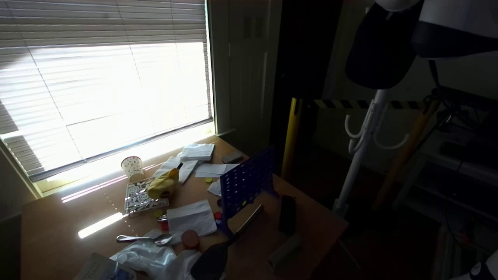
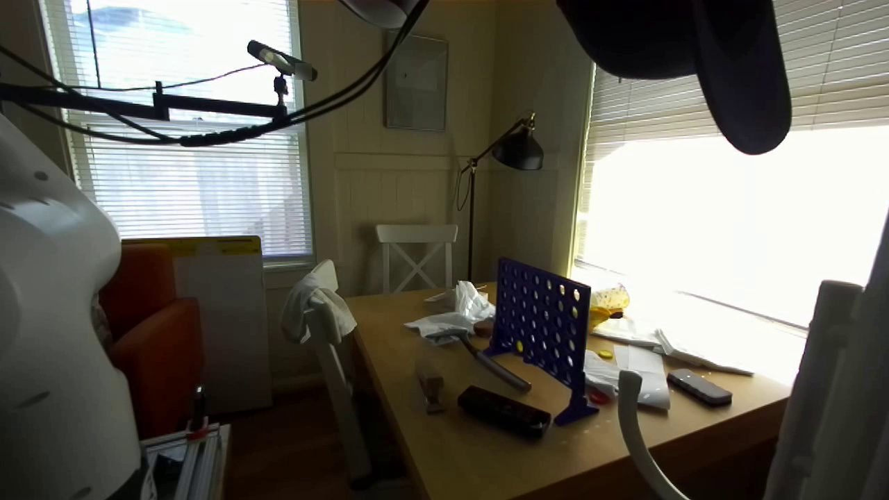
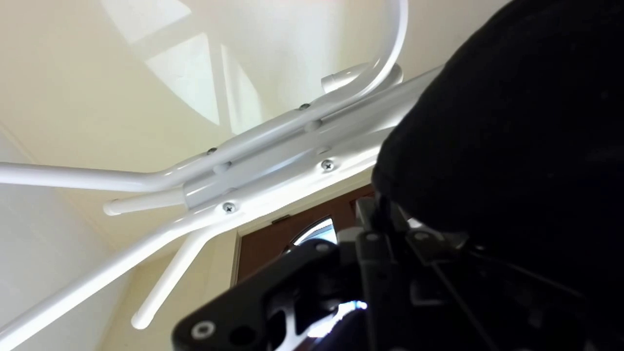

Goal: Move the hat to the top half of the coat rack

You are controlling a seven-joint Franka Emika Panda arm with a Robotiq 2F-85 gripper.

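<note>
Hat (image 3: pixel 512 122) nipped in the gripper (image 3: pixel 382 214), high by the rack (image 1: pixel 360 155)

At far left in an exterior view, bright blinds (image 1: pixel 97 27). Next, on the table (image 1: pixel 58 233), a spotted cup (image 1: pixel 132 169), then a white lattice (image 1: pixel 136 196) partly under a yellow bundle (image 1: pixel 165 184). Nearer, a spoon (image 1: pixel 142 238) beside clear plastic (image 1: pixel 146 256); after that white papers (image 1: pixel 190 219), a red disc (image 1: pixel 190 239) and the black head of a spatula (image 1: pixel 212 260). Farther right, a blue grid (image 1: pixel 249 182), upright on its feet. Beyond the table, a yellow post (image 1: pixel 290 140); then, tall and white, the rack, curved hooks (image 1: pixel 393 147) looping out. Above those hooks, the hat, overlapping the rack's upper part. At the right edge, part of the white arm (image 1: pixel 459 11).

In an exterior view, an orange chair (image 2: pixel 156 333) at left, a lamp (image 2: pixel 521 151) near the middle, and at upper right the hat, brim drooping.

In the wrist view, hooks reaching left; at centre, the rack on a slant, screw heads (image 3: pixel 327 165) showing, a brown door (image 3: pixel 265 243) behind. Below and to the right, the gripper, jaws together with next to no gap, the hat's edge caught between. At right, the hat, large, hiding part of the rack; touching it or apart, cannot tell.
</note>
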